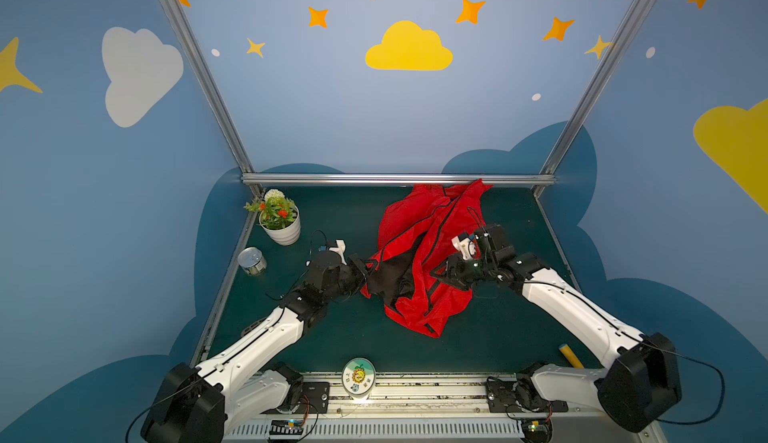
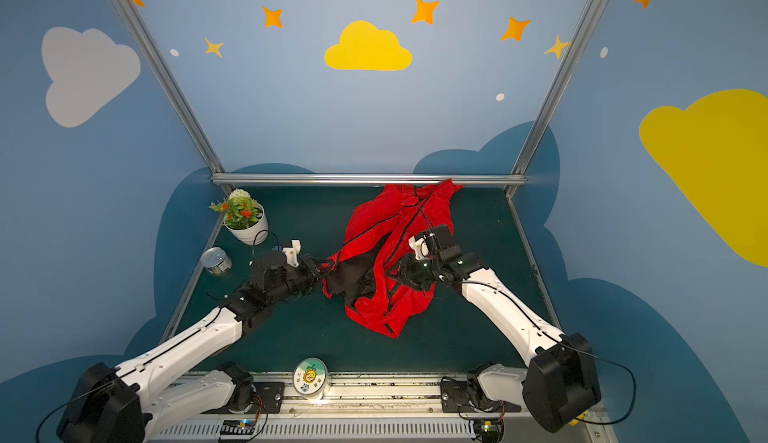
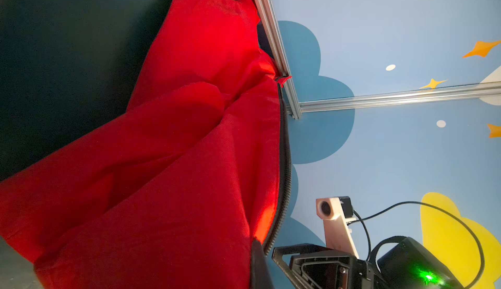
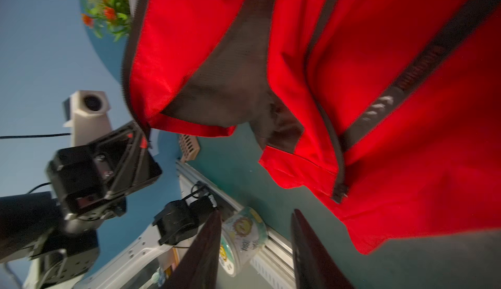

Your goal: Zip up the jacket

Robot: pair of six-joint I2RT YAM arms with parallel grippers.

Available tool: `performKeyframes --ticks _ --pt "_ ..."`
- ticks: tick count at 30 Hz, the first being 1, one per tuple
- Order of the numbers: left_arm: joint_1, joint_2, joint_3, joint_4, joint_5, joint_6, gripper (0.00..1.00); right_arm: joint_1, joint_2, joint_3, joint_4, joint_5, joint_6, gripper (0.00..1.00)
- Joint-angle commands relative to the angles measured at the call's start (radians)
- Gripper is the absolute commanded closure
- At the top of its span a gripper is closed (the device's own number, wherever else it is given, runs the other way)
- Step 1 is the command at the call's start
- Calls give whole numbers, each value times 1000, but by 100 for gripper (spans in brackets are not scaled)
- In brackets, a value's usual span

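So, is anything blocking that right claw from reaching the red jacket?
Nothing visible does. The right gripper is open and empty, close to the jacket with no object between them. The left gripper is shut on the jacket's zipper edge.

The table (image 1: 332, 212) has a dark green surface. A crumpled red jacket (image 1: 419, 220) lies on it from the centre to the far rail. A potted plant (image 1: 279, 220) and a tin can (image 1: 252, 261) stand near the left edge, and a yellow toy shovel lies at the near right corner.
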Motion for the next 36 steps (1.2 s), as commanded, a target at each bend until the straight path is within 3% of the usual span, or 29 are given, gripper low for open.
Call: performKeyframes --ticks 1,5,11,17,22,29,33,36 --pt "7 36 -12 28 74 14 97 4 -30 -49 -200 156 -47 58" --pt "6 51 -25 38 100 19 97 16 -24 -112 -149 110 -11 60" --pt "10 -2 -58 4 28 23 97 67 30 -96 -36 67 -34 63" --pt "38 -37 -87 -8 26 15 97 66 187 -18 16 49 -68 70" --pt "58 -62 -95 -32 29 18 97 67 280 12 31 75 -92 71" --pt "65 -75 -103 -44 30 13 97 64 385 30 87 9 -125 73" --pt "65 -86 -102 -61 24 13 97 62 396 11 150 -58 -111 81" --pt "66 -92 -100 -69 20 16 97 53 379 -5 171 -78 -96 98"
